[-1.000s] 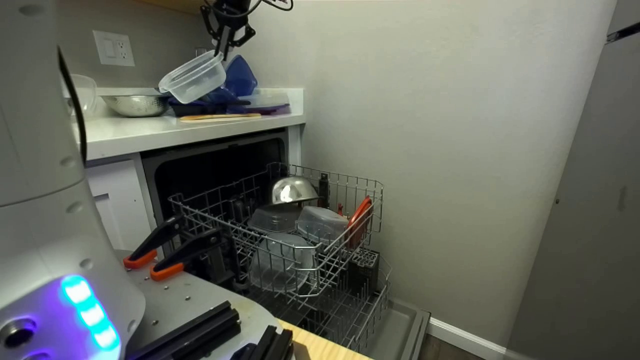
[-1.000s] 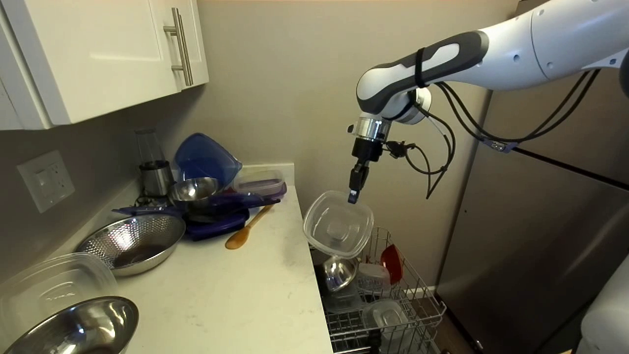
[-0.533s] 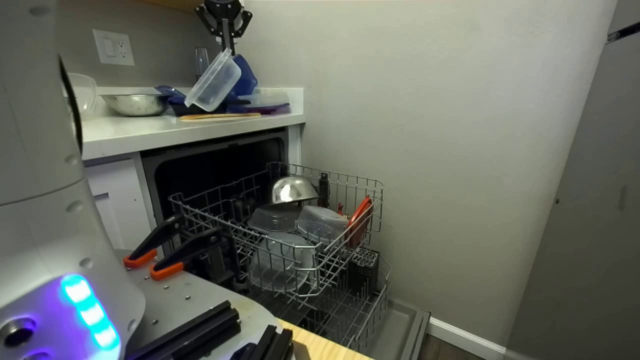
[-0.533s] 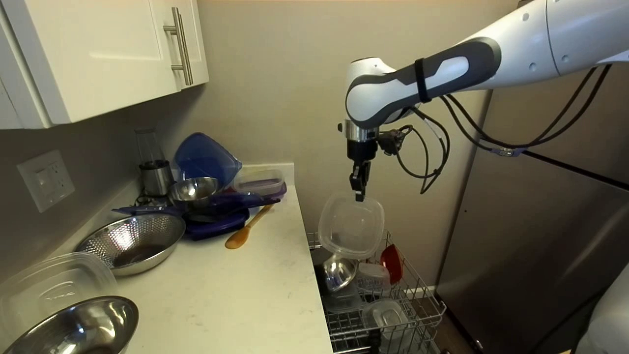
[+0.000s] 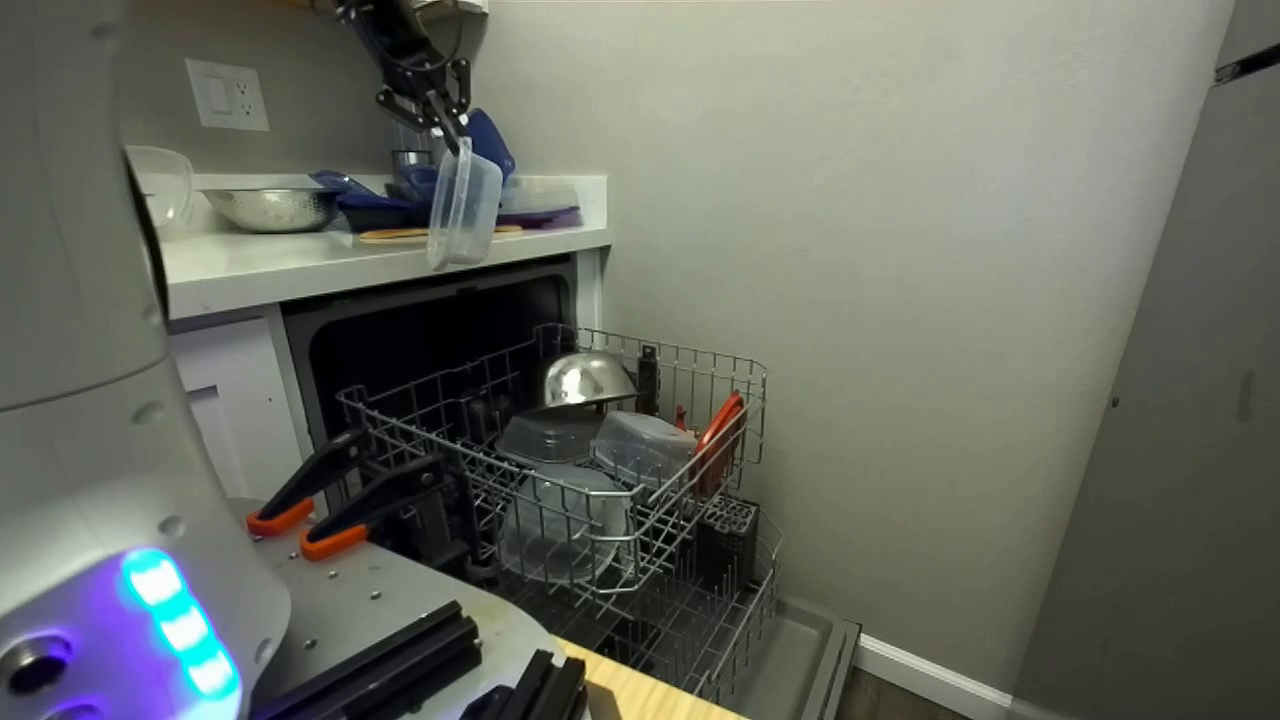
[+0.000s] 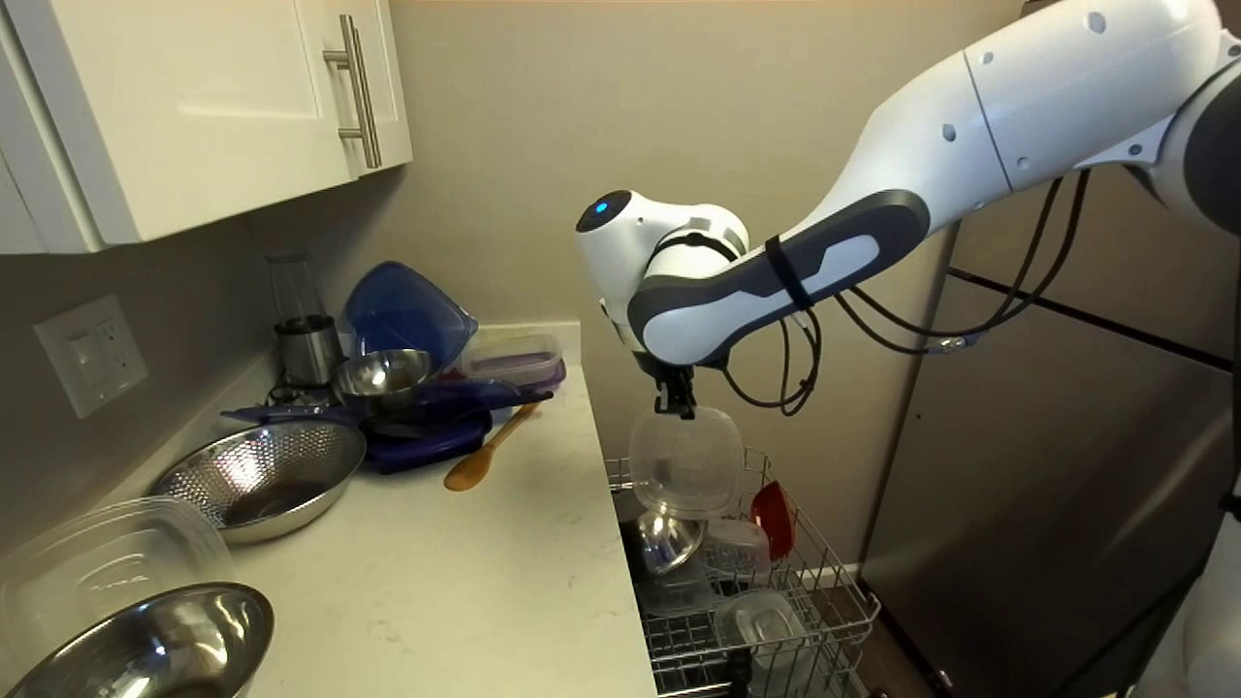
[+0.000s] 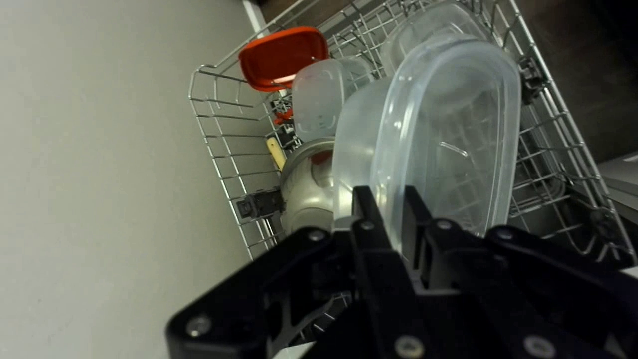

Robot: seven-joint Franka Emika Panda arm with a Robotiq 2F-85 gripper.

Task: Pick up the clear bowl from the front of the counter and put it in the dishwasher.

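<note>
Wrist view: pinching one clear, deep plastic bowl (image 7: 433, 134) by the rim between two close-set black fingers (image 7: 417, 214). Held tilted above one grey wire dishwasher rack (image 7: 213, 156) bearing one round steel bowl (image 7: 310, 194).

There are three steel bowls (image 6: 150, 645), two dishwasher racks (image 5: 635, 490), one held clear bowl (image 5: 473, 208), one colander (image 6: 262, 480), one wooden spoon (image 6: 469, 473).

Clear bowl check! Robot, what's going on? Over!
Fingers closed on rim of clear bowl. Bowl tipped on its side above dishwasher rack, not in yet. Steel bowl, clear containers below could get in the way.
</note>
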